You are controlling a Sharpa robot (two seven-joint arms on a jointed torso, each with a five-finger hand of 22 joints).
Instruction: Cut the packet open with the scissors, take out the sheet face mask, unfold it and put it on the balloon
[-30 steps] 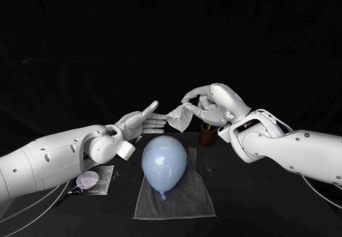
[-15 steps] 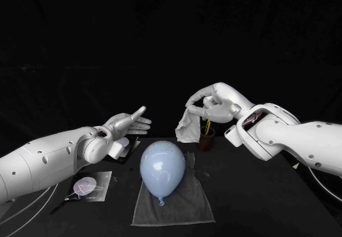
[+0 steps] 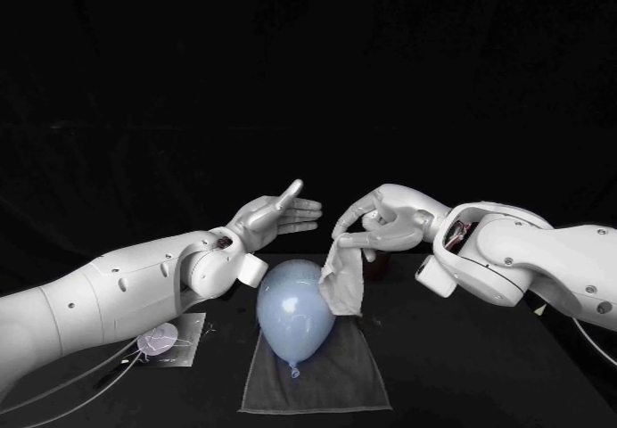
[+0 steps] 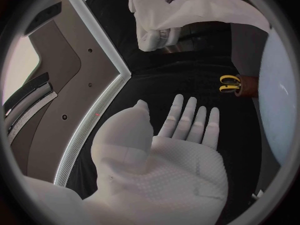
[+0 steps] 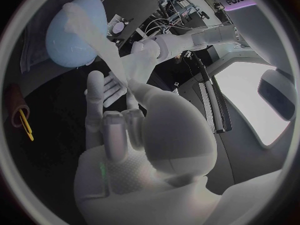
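Far left on the tabletop (image 3: 489, 357), the packet (image 3: 160, 339) lies flat. Whether it is cut open is too small to tell, but the mask is out of it, so I judge cutting and pulling-out done. Next along, the left hand (image 3: 276, 217) hovers above the balloon's far end, fingers straight and close together, holding nothing. Centre stage, the pale blue balloon (image 3: 296, 308) lies on a grey cloth (image 3: 315, 383). Just right of it hangs the sheet mask (image 3: 341, 283), pinched at its top by the right hand (image 3: 380, 225), its lower end touching or just beside the balloon's right side, I cannot say which. It looks bunched, not spread, so unfolding and laying it on are left. Behind that hand the cup (image 4: 247, 85) is mostly hidden; the left wrist view shows yellow-handled scissors (image 4: 227, 82) standing in it.
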